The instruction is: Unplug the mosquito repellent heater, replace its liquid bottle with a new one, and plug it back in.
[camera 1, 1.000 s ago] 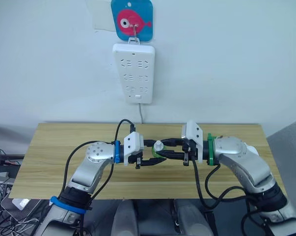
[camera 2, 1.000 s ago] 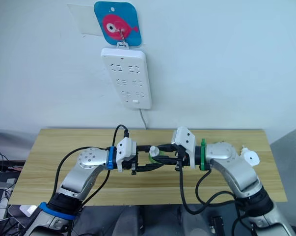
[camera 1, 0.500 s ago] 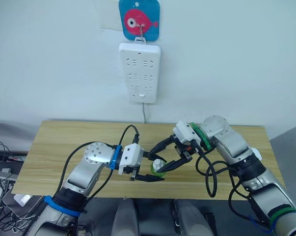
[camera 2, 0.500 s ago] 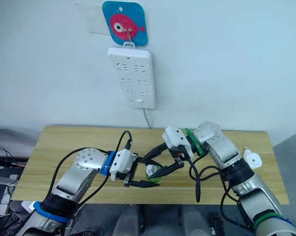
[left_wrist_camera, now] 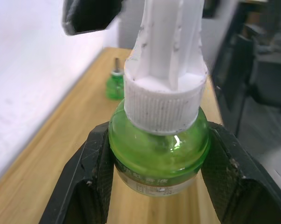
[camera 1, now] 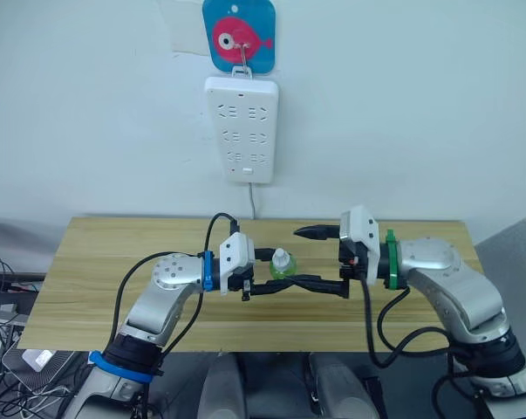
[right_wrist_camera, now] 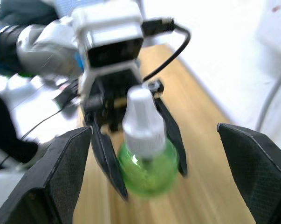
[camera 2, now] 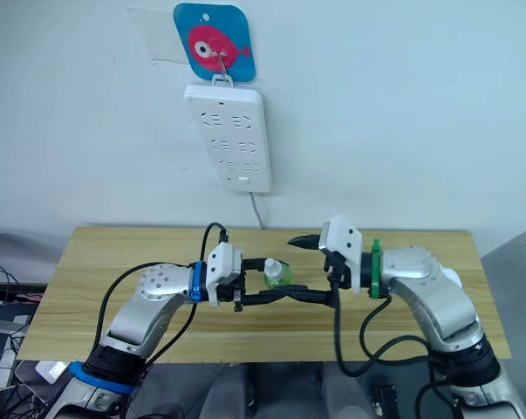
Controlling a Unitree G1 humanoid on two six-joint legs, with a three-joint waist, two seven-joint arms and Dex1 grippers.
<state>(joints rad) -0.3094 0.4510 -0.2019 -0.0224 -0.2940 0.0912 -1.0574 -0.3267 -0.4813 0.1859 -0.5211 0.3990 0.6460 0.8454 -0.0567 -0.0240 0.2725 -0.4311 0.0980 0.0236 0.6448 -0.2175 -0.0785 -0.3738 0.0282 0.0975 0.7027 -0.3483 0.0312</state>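
Left wrist view puts the new one at the centre of the frame: a small round bottle of glossy translucent green, ribbed white screw cap on, clamped by its belly between the 2 matte black fingers of the left pincer. In the left eye view the bottle stands upright at mid-frame, held above the pale wood-grain table. The right pincer faces it from the right of the frame with its 2 fingers spread wide and nothing between them, 1 above and 1 below the level of the cap, its tips just beside the bottle. Farther back in the left wrist view, its liquid bottle stands on the table, capless, a thin wick rod rising from its neck. A small white rounded shape at the right edge of the table in the right eye view may be the mosquito repellent heater; I cannot be sure. The long white power strip hangs on the wall in the upper middle, under a blue tag with a pink fish, and nothing is plugged into it. Judging from this, unplugging and removing the old bottle look done; uncapping the new one, fitting it and plugging in remain.
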